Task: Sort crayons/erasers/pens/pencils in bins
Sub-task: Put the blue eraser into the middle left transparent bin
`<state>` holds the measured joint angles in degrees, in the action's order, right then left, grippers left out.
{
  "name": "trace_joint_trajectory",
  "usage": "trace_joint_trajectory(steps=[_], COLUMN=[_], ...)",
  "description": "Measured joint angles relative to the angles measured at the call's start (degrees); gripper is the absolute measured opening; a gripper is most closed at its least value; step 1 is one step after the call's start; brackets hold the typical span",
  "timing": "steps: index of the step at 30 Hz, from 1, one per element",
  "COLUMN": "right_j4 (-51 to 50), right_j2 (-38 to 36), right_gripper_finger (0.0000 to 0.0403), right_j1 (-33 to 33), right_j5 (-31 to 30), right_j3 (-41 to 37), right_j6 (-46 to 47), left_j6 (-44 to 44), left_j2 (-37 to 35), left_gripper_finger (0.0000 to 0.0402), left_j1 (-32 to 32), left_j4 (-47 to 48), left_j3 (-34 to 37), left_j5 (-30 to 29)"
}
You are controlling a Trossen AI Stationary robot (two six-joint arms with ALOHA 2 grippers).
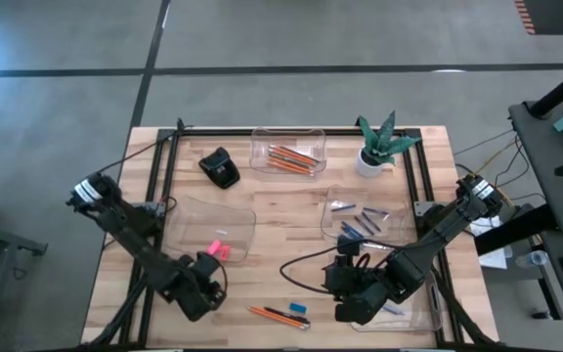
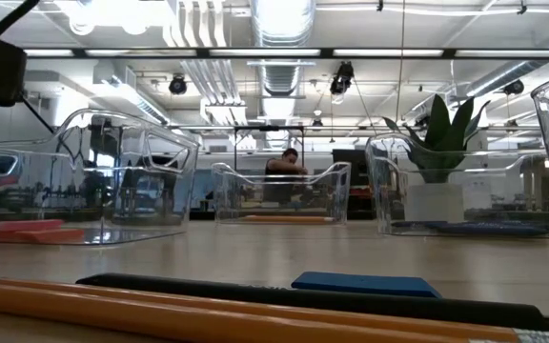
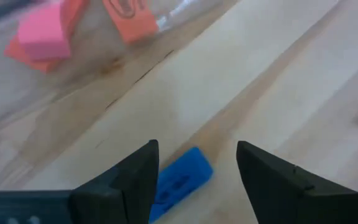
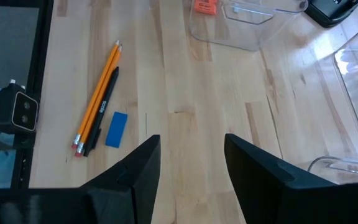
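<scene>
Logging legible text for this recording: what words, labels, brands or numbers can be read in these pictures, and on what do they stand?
None can be read.
Orange-pink block eraser in the clear plastic bin: dark oval print, cut off by the picture's edge.
Blue block eraser on the wooden table: faint embossed mark, too blurred.
Black pen: pale print on the barrel, too small.

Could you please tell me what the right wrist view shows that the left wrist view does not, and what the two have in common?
Only the right wrist view shows the two orange pencils and the black pen lying loose on the table, plus a black object at the far edge and that arm's own open right hand. Only the left wrist view shows the open left hand and the pink erasers up close. Both show the loose blue eraser on the wooden table.
</scene>
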<state>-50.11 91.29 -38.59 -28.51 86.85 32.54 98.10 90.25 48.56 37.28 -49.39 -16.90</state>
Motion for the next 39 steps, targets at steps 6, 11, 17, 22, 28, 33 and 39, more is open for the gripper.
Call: trace_joint_trajectory(steps=[6,11,17,22,28,33,39], right_j4=[0.1,0.1,0.1,0.1,0.3,0.6,1.6], right_j2=[0.0,0.0,0.0,0.0,0.0,0.0,0.0], right_gripper_finger=[0.0171,0.0171,0.0171,0.0171,0.0171,0.0171,0.0171], right_j1=[0.0,0.0,0.0,0.0,0.0,0.0,0.0], right_j5=[0.0,0.0,0.0,0.0,0.0,0.0,0.0], right_j3=[0.0,0.0,0.0,0.0,0.0,0.0,0.0], right_j6=[0.0,0.0,0.0,0.0,0.0,0.0,0.0], left_j6=[0.8,-0.1,-4.2,-3.8,5.5,9.5,12.6], left_j2=[2.2,1.9,1.4,0.6,1.6,2.9,3.7], left_gripper_finger=[0.0202,0.0202,0.0202,0.0202,0.0201,0.0200,0.0200], left_j1=[1.5,3.4,6.4,7.8,7.3,7.3,7.2], left_j4=[0.7,-1.6,-7.4,-7.0,-6.3,-5.7,-3.5], left_j3=[0.1,0.1,-0.4,-1.0,-0.7,-1.2,-2.1], left_j5=[1.3,4.8,10.3,6.7,2.6,3.4,4.9])
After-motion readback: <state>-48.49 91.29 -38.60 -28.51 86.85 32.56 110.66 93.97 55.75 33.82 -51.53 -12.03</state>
